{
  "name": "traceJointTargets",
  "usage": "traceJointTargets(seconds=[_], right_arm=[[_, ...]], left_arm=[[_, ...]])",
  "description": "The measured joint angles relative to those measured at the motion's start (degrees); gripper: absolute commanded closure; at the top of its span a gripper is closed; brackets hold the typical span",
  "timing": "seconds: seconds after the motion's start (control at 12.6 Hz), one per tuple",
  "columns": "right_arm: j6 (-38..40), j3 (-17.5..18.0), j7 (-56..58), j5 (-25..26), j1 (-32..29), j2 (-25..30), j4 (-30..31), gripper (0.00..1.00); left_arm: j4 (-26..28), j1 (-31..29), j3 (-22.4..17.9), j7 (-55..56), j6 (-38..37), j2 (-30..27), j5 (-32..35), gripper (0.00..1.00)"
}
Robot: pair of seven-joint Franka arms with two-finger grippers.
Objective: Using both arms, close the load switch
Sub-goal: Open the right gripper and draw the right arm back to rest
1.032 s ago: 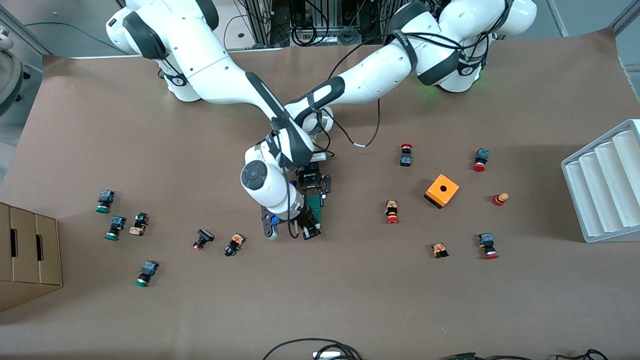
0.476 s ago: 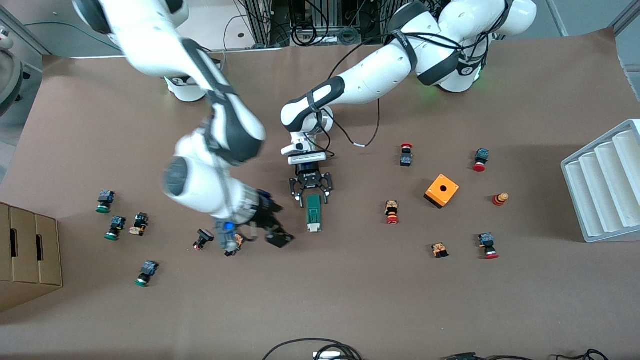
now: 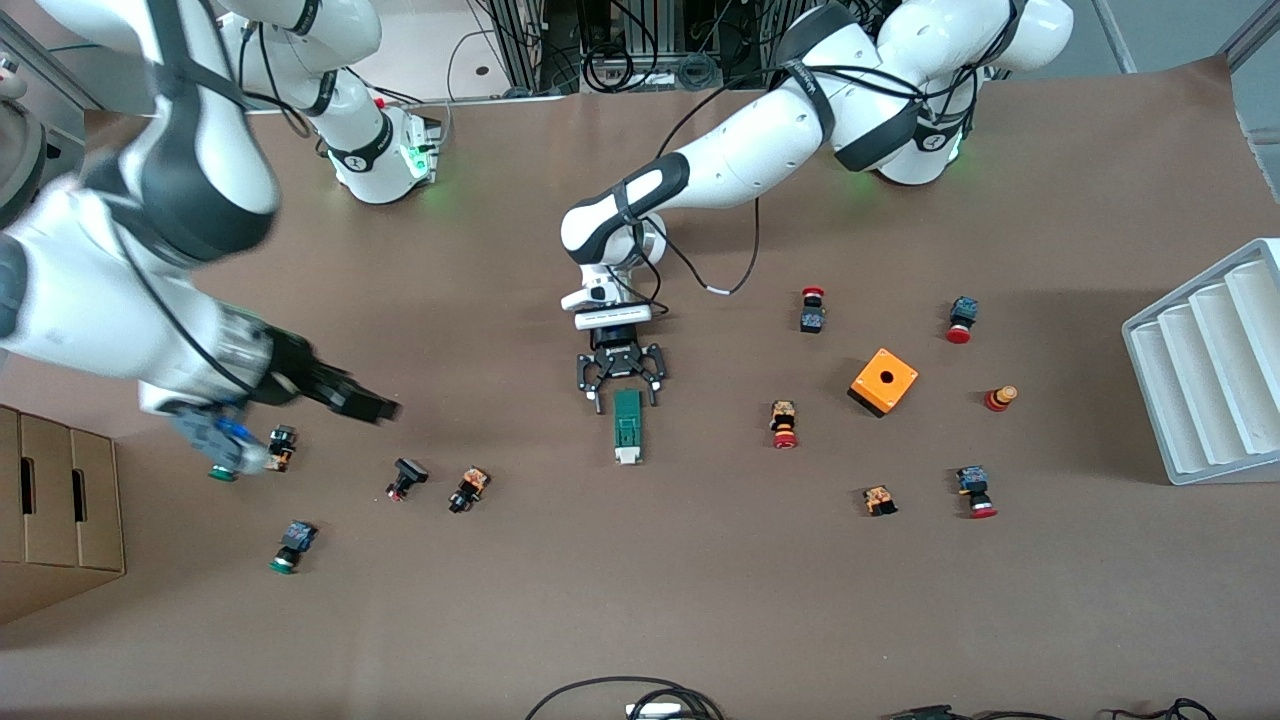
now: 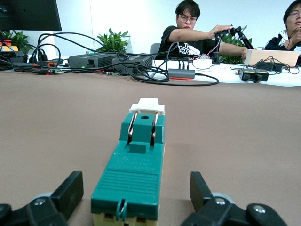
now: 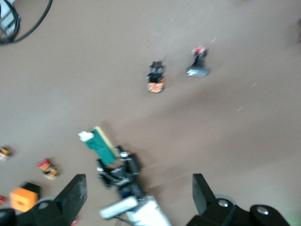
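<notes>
The load switch (image 3: 627,425) lies flat in the middle of the table, a narrow green block with its white piece (image 3: 627,457) at the end nearer the front camera. My left gripper (image 3: 626,402) stands open at the switch's other end, one finger on each side and neither touching. In the left wrist view the switch (image 4: 136,165) runs away from between the fingers (image 4: 70,188) of the left gripper (image 4: 135,183). My right gripper (image 3: 365,402) hangs open and empty over the table toward the right arm's end. Its wrist view shows the right gripper (image 5: 137,183) wide open high above the switch (image 5: 101,146).
Several red- and green-capped push buttons (image 3: 783,424) are scattered on both sides of the switch. An orange box with a hole (image 3: 882,381) and a white ridged tray (image 3: 1210,370) are toward the left arm's end. A cardboard box (image 3: 50,500) stands at the right arm's end.
Both grippers have opened and let go of the load switch. The right arm has swung up and away toward its own end of the table. The left gripper stays at the switch.
</notes>
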State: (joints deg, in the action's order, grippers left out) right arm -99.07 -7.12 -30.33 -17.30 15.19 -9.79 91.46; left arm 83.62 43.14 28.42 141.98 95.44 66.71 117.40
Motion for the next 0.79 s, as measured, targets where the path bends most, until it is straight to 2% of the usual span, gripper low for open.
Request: traceJointTargets(seconds=[0.24, 0.48, 0.64, 0.79], right_arm=[[1.5, 0.1, 17.4, 8.3, -3.6, 8.0, 4.8, 0.0], [1.3, 0.0, 32.1, 14.1, -7.5, 14.9, 9.0, 0.0], [-0.9, -1.4, 36.8, 16.5, -8.1, 17.1, 11.5, 0.0], [-5.0, -2.8, 40.5, 16.6, -8.2, 17.0, 14.6, 0.0]], left_arm=[[-0.7, 0.0, 0.5, -2.1, 0.3, -0.7, -1.4, 0.0], [-0.9, 0.0, 1.4, -2.9, 0.4, -1.7, -2.6, 0.0], [-1.0, 0.0, 1.6, -3.3, 0.4, -2.1, -3.7, 0.0], [-1.2, 0.0, 2.0, -5.7, 0.4, -3.1, -6.9, 0.0]])
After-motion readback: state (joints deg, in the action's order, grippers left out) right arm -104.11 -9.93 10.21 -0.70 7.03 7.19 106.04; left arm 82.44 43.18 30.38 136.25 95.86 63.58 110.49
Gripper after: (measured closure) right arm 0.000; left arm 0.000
